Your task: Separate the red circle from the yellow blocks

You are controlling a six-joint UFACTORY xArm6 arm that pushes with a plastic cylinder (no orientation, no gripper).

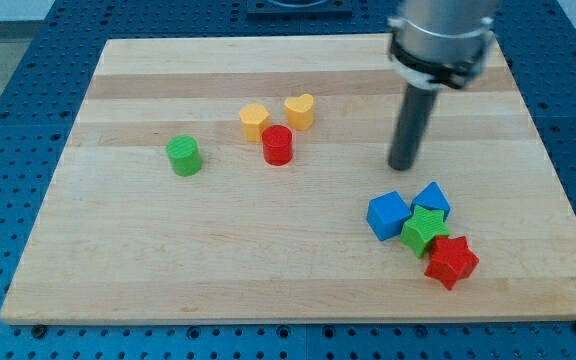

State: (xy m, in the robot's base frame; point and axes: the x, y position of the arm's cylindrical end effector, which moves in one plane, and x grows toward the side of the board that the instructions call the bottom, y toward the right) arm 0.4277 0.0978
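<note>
- No hand on this arm, just a dark rod, so nothing opens, closes or grips; my tip (402, 166) rests on the wooden board (118, 280), touching no block.
- Red circle (278, 145) sits well off to the view's left of my tip, touching or nearly touching the yellow block (254, 121) just above-left of it.
- Yellow heart (300, 110) just above-right of red circle.
- Green cylinder (183, 156) further left, alone.
- Below my tip, a cluster: blue cube (388, 215), blue block (432, 199), green star (425, 232), red star (451, 262).
</note>
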